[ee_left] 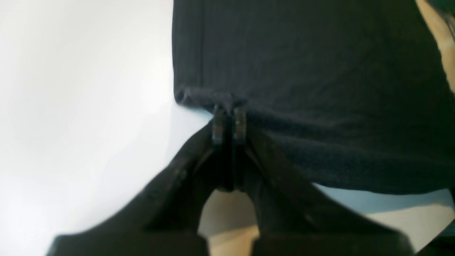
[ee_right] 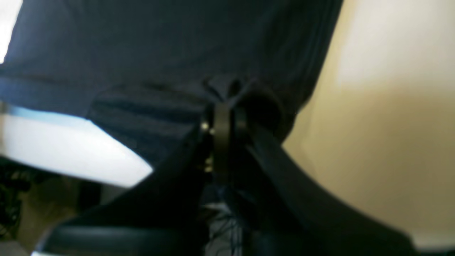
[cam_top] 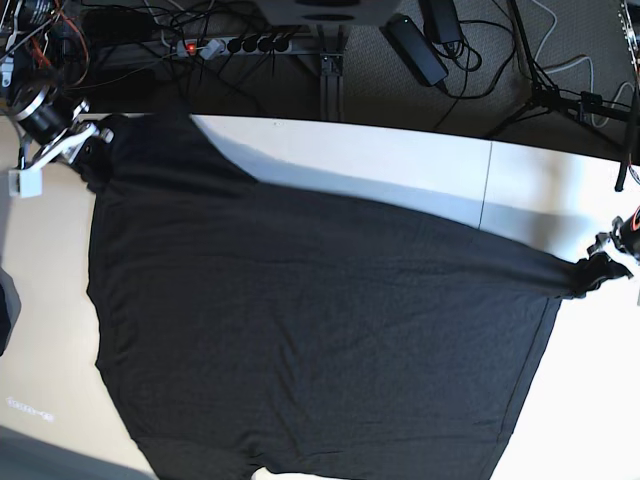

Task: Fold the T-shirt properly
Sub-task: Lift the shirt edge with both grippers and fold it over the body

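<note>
One T-shirt (cam_top: 320, 340), plain dark side up, is stretched over the white counter (cam_top: 400, 155), its pulled edge running corner to corner, far left to near right in the base view. Spreading step, I judge. Left gripper (ee_left: 229, 119) and right gripper (ee_right: 227, 117): jaws clamped on cloth. Next: lay it flat, evenly.

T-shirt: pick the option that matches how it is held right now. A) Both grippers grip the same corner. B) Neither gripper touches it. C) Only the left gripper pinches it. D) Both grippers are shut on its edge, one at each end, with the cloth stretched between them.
D: the left gripper and the right gripper each pinch the T-shirt at opposite ends, the dark cloth spread between them over the table.
</note>
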Controlling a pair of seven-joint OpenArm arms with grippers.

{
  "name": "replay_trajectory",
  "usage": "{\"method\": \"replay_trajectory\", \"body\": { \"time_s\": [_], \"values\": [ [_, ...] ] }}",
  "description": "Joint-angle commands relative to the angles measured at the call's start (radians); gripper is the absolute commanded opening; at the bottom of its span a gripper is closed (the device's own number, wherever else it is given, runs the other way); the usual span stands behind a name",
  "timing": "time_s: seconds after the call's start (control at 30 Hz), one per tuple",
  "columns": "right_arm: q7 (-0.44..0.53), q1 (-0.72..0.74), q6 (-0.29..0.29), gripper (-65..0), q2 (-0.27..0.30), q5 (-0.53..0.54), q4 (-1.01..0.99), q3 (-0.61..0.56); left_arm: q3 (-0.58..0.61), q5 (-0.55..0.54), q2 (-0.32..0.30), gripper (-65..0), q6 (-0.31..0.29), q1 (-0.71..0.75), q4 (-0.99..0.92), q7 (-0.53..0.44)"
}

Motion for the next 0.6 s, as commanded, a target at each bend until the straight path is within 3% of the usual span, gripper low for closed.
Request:
{"method": "replay_trajectory", "body": {
  "time_s": [0.0,0.23,0.57],
  "values": [
    [0.020,0.019,0.064,-65.0,0.020,0.016,0.015,0.011,-0.011,-0.016,-0.020,-65.0,-0.001,-0.029,0.015,-0.022],
    [0.021,0.151,0.064,-65.0,0.028,-0.004,-0.033,0.010,-0.011,0.014,-0.009,-65.0,-0.001,-0.107,0.014,-0.023],
    [0.023,0.366,0.066,-65.0,0.135,-0.006,-0.186,-0.042,0.017,0.131,0.000,-65.0,-0.001,-0.144,0.012,-0.109]
  ]
}}
